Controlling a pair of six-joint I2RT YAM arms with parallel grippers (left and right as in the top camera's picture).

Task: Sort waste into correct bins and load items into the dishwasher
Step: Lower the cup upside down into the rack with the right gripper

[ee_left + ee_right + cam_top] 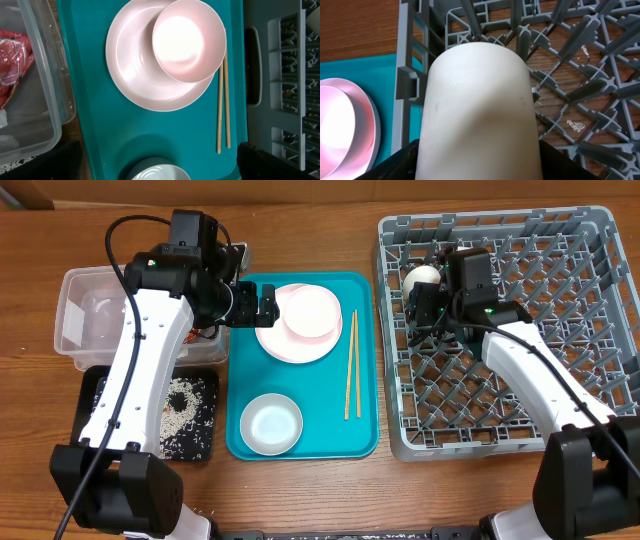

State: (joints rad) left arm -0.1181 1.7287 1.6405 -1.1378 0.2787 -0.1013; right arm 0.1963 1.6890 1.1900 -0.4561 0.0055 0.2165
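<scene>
1. Cream cup (pixel 477 110): fills the middle of the view, its smooth side towards me and its far end among the pegs.
2. My right hand (pixel 480 162): dark fingers (pixel 400 165) at the lower corners, pressed against both flanks of the cup.
3. Grey rack (pixel 409 82): outer wall, lattice and upright pegs, beneath and beyond the cup.
4. Whitish grains (pixel 575 126): a few, on the wooden bench (pixel 360 25), seen through the lattice at right.
5. Teal tray (pixel 365 67): left, just beside the rack wall.
6. Pink dish (pixel 345 125): on the tray, cropped by the frame edge.
</scene>
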